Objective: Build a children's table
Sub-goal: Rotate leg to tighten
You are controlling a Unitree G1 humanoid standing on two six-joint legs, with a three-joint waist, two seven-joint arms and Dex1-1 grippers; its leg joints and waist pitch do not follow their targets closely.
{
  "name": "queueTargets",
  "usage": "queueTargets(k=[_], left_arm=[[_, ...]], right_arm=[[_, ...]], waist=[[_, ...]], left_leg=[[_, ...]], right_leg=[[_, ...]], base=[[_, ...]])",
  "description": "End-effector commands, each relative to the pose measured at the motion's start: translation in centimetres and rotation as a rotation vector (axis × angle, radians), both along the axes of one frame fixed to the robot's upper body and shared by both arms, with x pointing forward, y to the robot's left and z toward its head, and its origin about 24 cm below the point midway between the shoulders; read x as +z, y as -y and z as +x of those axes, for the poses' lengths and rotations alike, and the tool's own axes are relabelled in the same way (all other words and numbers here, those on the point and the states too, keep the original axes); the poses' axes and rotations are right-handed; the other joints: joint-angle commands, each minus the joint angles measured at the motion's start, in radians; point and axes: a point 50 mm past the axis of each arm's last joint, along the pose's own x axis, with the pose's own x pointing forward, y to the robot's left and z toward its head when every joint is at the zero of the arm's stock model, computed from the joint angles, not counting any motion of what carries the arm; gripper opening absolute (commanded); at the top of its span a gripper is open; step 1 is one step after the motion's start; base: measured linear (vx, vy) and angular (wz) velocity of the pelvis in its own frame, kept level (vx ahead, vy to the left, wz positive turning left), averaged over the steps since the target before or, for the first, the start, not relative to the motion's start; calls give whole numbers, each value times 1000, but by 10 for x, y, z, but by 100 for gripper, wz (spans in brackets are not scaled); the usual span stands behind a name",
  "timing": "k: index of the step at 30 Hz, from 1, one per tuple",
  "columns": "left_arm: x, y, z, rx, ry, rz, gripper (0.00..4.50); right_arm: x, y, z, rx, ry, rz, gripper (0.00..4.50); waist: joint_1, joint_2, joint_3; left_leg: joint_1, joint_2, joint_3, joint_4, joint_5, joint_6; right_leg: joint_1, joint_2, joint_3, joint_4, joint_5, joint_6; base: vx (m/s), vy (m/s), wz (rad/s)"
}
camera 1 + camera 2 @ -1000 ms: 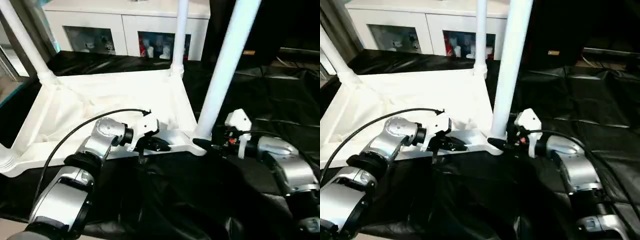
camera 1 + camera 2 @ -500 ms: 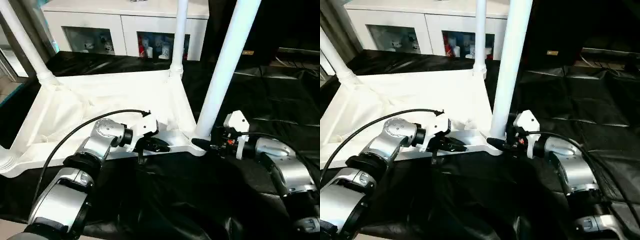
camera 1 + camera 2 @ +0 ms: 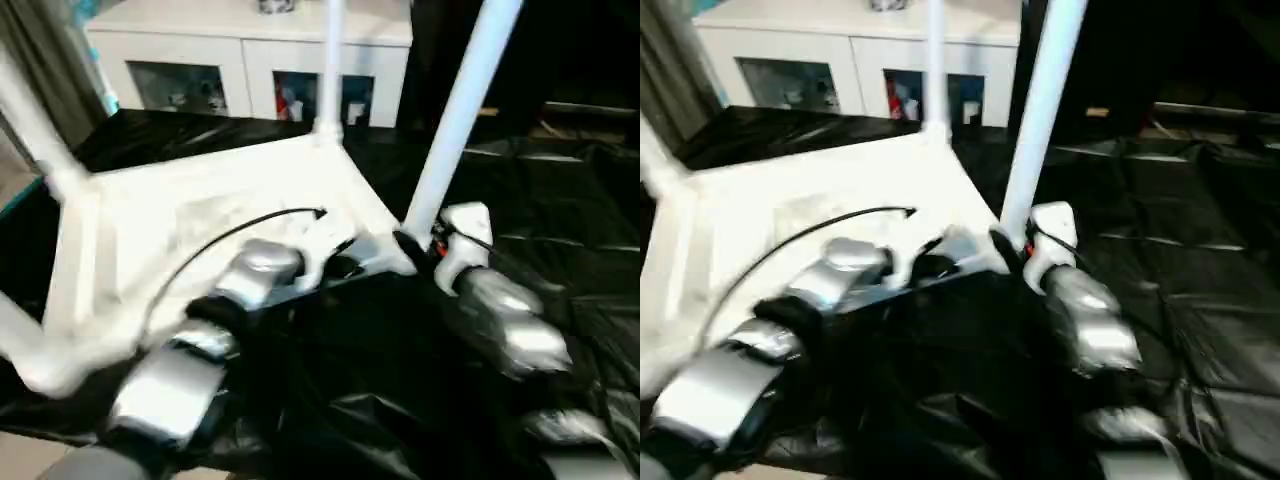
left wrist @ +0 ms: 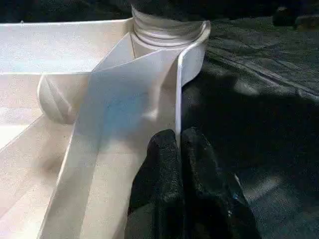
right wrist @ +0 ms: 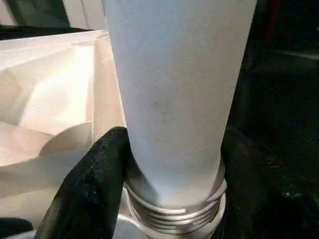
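Right wrist view: the right gripper [image 5: 172, 164] clasps the foot of a white leg [image 5: 174, 94], one black finger [image 5: 89, 184] on each side, just above the threaded collar where the leg enters its corner socket; left wrist view: the left gripper [image 4: 180, 149] has its two fingers pressed together, pinching the thin side rim [image 4: 177, 94] of the tabletop near that same corner. The children's table [image 3: 200, 200] lies upside down on a black sheet [image 3: 560, 200], legs pointing up, with a white cabinet [image 3: 250, 60] behind it; all the legs in sight stand in their sockets. Judged step: seating or tightening this near corner leg while the other gripper steadies the top; the next move probably calls for opening the right gripper to let go of the leg.
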Motion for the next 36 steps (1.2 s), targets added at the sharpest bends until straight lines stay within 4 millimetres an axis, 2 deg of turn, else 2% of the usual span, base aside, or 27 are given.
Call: queueTargets(k=[1, 3, 4, 7, 8, 10, 12, 14, 17, 19, 20, 21, 22, 25, 28, 32, 33, 36], left_arm=[[29, 10, 14, 58, 135, -35, 0], [29, 10, 14, 50, 137, -34, 0], [29, 10, 13, 40, 137, -35, 0], [27, 5, 10, -28, 137, -34, 0], [26, 2, 9, -51, 135, -36, 0], [25, -1, 8, -72, 138, -39, 0], [24, -10, 4, -143, 134, -48, 0], [22, -14, 2, -181, 122, -51, 0], [21, -26, -7, -315, 96, -61, 0], [21, -31, -11, -365, 72, -91, 0], [21, -34, -13, -400, 55, -100, 0], [21, -36, -15, -424, 46, -103, 0], [21, -38, -17, -450, 38, -101, 0], [20, -44, -20, -486, 31, -89, 0], [19, -50, -23, -509, 19, -83, 0], [20, -52, -25, -527, 9, -91, 0], [20, -52, -25, -527, 9, -91, 0], [20, -53, -26, -533, 7, -89, 0]], right_arm=[[-36, -42, -21, 185, -148, 11, 289], [-35, -43, -21, 203, -132, 2, 323], [-34, -42, -21, 216, -122, 2, 325], [-26, -31, -22, 287, -66, -11, 358], [-23, -24, -23, 318, -54, -36, 358], [-22, -19, -24, 354, -49, -52, 358], [-15, -3, -29, 455, -33, -93, 358], [-12, 4, -31, 493, -29, -104, 358], [0, 21, -36, 577, -20, -121, 358], [5, 26, -38, 611, -16, -120, 358], [7, 29, -39, 637, -18, -122, 358], [8, 30, -40, 653, -20, -124, 358], [10, 32, -42, 676, -23, -131, 358], [11, 35, -44, 717, -40, -143, 358], [11, 36, -46, 746, -55, -150, 358], [11, 35, -48, 777, -59, -136, 358], [11, 34, -48, 777, -60, -136, 343], [11, 33, -48, 789, -63, -127, 343]], waist=[[-4, -4, -73], [-5, -3, -73], [-5, -5, -74], [-9, -6, -73], [-9, -6, -74], [-15, -8, -74], [-17, -11, -73], [-17, -10, -74], [-14, -9, -79], [-8, -7, -84], [-3, -8, -83], [0, -10, -82], [3, -13, -82], [17, -8, -80], [29, -8, -78], [31, -11, -76], [31, -11, -76], [31, -10, -79]], left_leg=[[24, 27, -21, -84, -288, 4], [23, 28, -20, -83, -277, 12], [22, 28, -21, -83, -272, 18], [17, 27, -22, -84, -274, 29], [19, 28, -22, -83, -277, 33], [11, 29, -23, -83, -264, 43], [12, 28, -21, -80, -264, 54], [12, 28, -19, -77, -251, 67], [7, 33, -20, -73, -190, 91], [11, 36, -16, -66, -145, 109], [8, 37, -15, -65, -128, 120], [9, 38, -13, -65, -129, 126], [14, 40, -10, -64, -141, 125], [18, 44, -9, -66, -157, 114], [22, 45, -9, -71, -188, 85], [19, 43, -10, -73, -208, 67], [19, 43, -10, -73, -208, 64], [17, 42, -11, -72, -188, 64]], right_leg=[[37, -48, 24, -83, -284, -193], [38, -48, 24, -81, -262, -199], [40, -48, 24, -79, -249, -204], [45, -49, 23, -80, -254, -201], [44, -49, 23, -80, -255, -202], [49, -49, 21, -77, -245, -204], [50, -48, 22, -80, -251, -208], [49, -50, 23, -80, -243, -220], [54, -50, 21, -67, -153, -251], [52, -46, 21, -56, -77, -280], [52, -46, 20, -50, -44, -294], [52, -47, 19, -48, -44, -301], [47, -47, 20, -51, -60, -305], [42, -48, 22, -53, -95, -298], [39, -51, 24, -56, -138, -281], [41, -53, 25, -59, -181, -261], [40, -53, 26, -59, -188, -257], [41, -52, 25, -57, -170, -254]], base=[[0, 0, 0], [0, 0, 0], [0, 0, 0], [0, 0, 0], [0, 0, 0], [0, 0, 0], [0, 0, 0], [0, 0, 0], [0, 0, 0], [0, 0, 0], [0, 0, 0], [0, 0, 0], [0, 0, 0], [0, 0, 0], [0, 0, 0], [0, 0, 0], [0, 0, 0], [0, 0, 0]])
